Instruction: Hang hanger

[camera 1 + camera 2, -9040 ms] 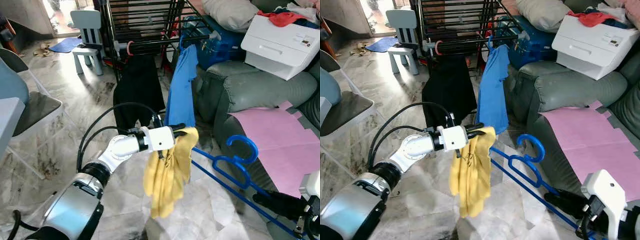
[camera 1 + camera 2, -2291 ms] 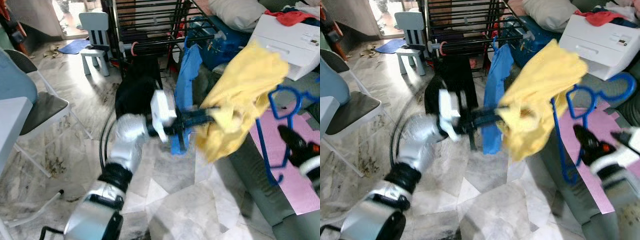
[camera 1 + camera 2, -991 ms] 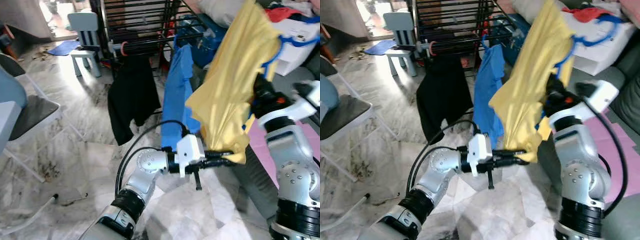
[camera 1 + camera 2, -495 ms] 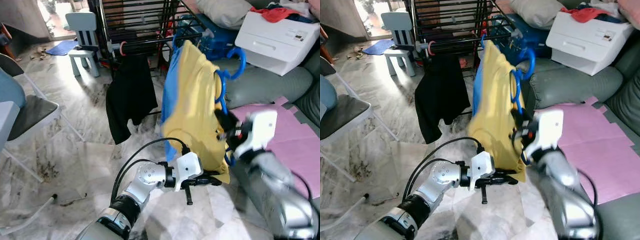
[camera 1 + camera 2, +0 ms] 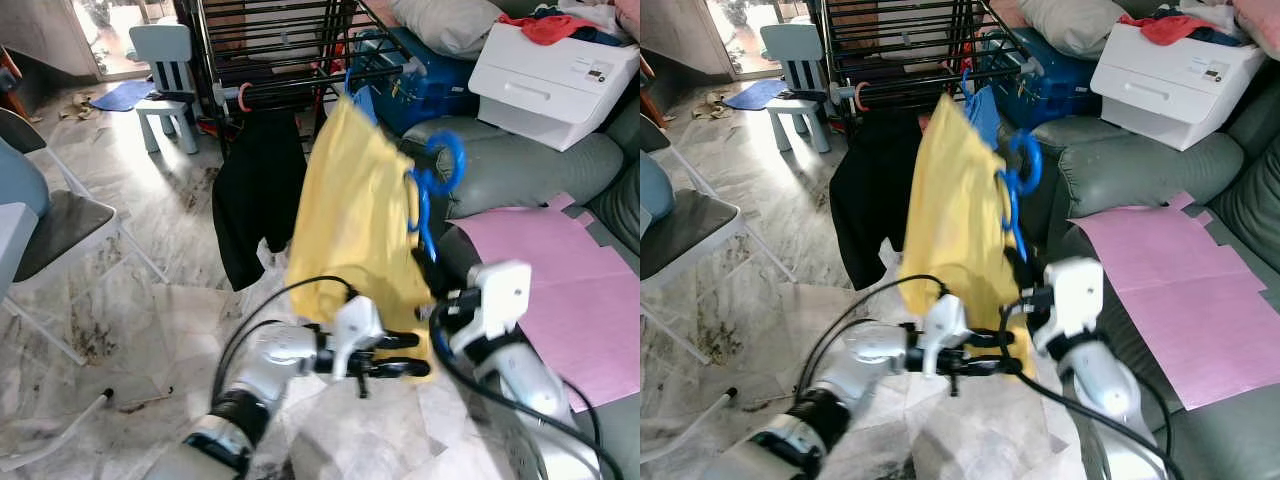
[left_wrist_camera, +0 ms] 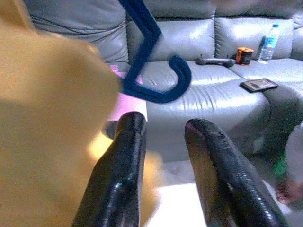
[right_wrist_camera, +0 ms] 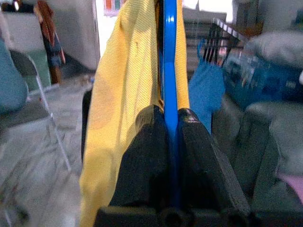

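Note:
A yellow shirt [image 5: 350, 210] hangs on a blue hanger [image 5: 447, 160] held up in front of the black drying rack [image 5: 290, 40]. My right gripper [image 5: 428, 268] is shut on the hanger's blue bar [image 7: 169, 47] below the hook, and the right wrist view shows the yellow shirt [image 7: 123, 80] draped alongside it. My left gripper [image 5: 412, 354] sits low at the shirt's bottom hem. Its fingers [image 6: 127, 156] are open, with the cloth beside them and nothing between them. The hanger's hook [image 6: 163, 85] hangs free, a little short of the rack's front rail.
A blue shirt [image 5: 365, 100] and a black garment [image 5: 255, 190] hang on the rack. To the right is a grey sofa [image 5: 530, 170] with a pink sheet [image 5: 560, 270] and a white box [image 5: 555, 70]. A folding chair [image 5: 50, 220] stands left, a small stool [image 5: 165, 65] behind.
Earlier my left gripper held the shirt alone and the hanger was low. In the last second my right arm lowered the hanger, with the shirt on it, and swung it left toward the rack.

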Controlling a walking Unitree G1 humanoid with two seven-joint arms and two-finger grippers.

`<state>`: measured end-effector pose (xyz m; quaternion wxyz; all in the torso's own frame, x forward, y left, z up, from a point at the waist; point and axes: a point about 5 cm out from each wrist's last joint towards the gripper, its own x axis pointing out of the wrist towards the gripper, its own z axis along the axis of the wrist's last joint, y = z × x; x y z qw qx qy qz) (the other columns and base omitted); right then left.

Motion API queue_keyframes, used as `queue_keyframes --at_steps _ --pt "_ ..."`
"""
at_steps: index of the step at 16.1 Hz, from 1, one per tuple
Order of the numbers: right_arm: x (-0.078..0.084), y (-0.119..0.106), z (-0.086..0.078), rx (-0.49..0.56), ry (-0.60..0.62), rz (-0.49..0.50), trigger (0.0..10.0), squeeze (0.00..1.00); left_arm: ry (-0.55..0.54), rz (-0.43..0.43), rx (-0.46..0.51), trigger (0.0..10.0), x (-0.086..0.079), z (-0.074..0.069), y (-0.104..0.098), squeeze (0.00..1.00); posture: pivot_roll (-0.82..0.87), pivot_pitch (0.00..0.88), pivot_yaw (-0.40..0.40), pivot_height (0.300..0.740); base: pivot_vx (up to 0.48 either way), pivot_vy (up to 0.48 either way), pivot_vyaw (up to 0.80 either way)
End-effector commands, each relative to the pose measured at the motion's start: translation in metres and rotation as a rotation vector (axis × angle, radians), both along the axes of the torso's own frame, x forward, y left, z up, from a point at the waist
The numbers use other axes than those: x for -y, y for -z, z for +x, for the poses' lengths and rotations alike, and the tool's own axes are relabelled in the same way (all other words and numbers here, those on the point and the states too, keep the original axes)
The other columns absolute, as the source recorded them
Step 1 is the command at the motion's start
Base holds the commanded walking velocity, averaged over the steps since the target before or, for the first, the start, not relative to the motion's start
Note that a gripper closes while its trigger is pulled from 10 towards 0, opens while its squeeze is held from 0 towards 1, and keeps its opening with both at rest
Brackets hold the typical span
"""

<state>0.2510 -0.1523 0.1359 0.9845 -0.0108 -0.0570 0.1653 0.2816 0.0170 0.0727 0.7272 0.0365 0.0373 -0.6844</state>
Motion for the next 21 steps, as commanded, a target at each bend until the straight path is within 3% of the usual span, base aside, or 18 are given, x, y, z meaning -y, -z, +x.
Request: queue_keyframes --at_steps 1,2,6,11,16,20,21 --pt "0.000 -0.005 -0.002 0.043 -0.007 -0.002 10.0 0.00 0.007 -0.036 -0.003 10.0 -0.007 0.002 -0.004 1.00 -0.02 0.000 -0.008 0.740 0.000 0.000 0.00" --pt "0.008 0.002 -0.008 0.023 -0.002 -0.027 10.0 0.00 -0.023 -0.089 0.042 10.0 -0.018 0.008 -0.016 1.00 -0.02 0.000 -0.010 0.740 0.000 0.000 0.00" --pt "0.027 0.010 -0.023 0.000 -0.012 -0.063 10.0 0.00 0.029 -0.079 0.060 10.0 -0.038 0.010 -0.030 1.00 -0.01 0.000 -0.012 0.740 0.000 0.000 0.00" --pt "0.053 0.010 -0.053 -0.082 -0.178 -0.103 10.0 0.00 0.085 0.066 0.108 10.0 -0.072 0.010 -0.025 1.00 -0.01 0.000 -0.008 0.740 0.000 0.000 0.00" --pt "0.068 0.001 -0.080 -0.183 -0.381 -0.136 10.0 0.00 0.083 0.139 0.338 10.0 -0.076 0.027 -0.045 1.00 -0.02 0.000 0.001 0.740 0.000 0.000 0.00" --pt "0.077 -0.001 -0.090 -0.241 -0.437 -0.163 10.0 0.00 0.012 0.152 0.446 10.0 -0.080 0.045 -0.066 1.00 -0.02 0.000 0.004 0.740 0.000 0.000 0.00" --pt "0.078 -0.002 -0.090 -0.249 -0.451 -0.170 10.0 0.00 0.001 0.191 0.477 10.0 -0.083 0.050 -0.068 1.00 -0.01 0.000 0.004 0.740 0.000 0.000 0.00"
